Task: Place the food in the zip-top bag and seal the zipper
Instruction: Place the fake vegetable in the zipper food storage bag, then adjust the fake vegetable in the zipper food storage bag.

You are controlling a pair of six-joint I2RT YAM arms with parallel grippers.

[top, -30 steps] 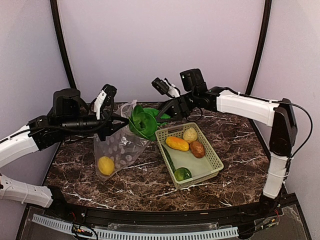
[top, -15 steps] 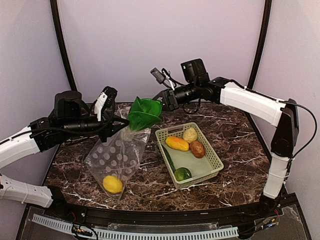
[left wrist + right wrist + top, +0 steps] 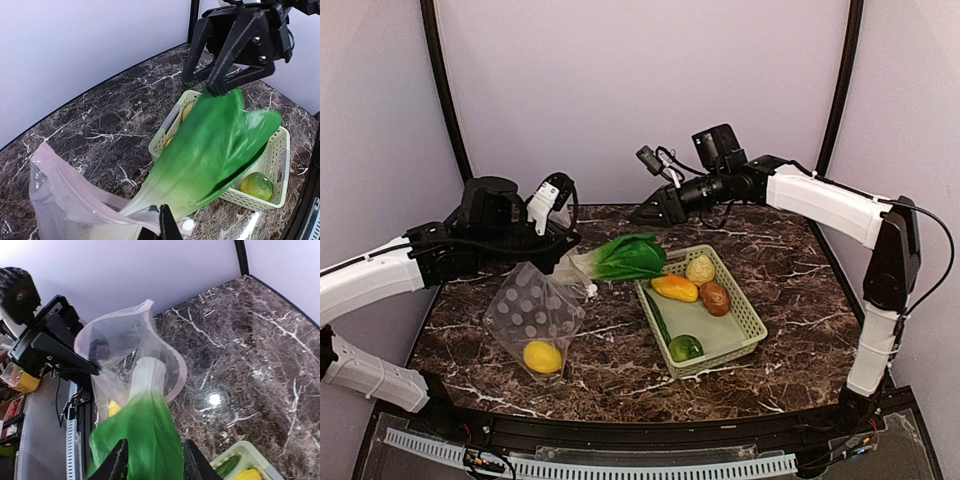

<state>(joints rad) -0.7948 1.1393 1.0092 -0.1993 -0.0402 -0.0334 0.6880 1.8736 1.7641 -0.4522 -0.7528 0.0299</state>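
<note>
Zip-top bag [image 3: 525,310]: limp clear film printed with pale dots, hung over the left side of the marbled surface [image 3: 790,270]. Its pinkish zipper [image 3: 75,187] gapes in a loop. A smooth yellow lemon [image 3: 542,356] sits in the bag's bottom, toward the near-left corner. The left gripper [image 3: 558,262] is pinched on the mouth rim. The bok choy [image 3: 620,258] has its white stalk inside the mouth and its glossy green leaves outside. The right gripper [image 3: 648,212], partly open, hovers by the leaf tips near the far edge. A pale green lattice basket [image 3: 720,359] lies right of centre.
</note>
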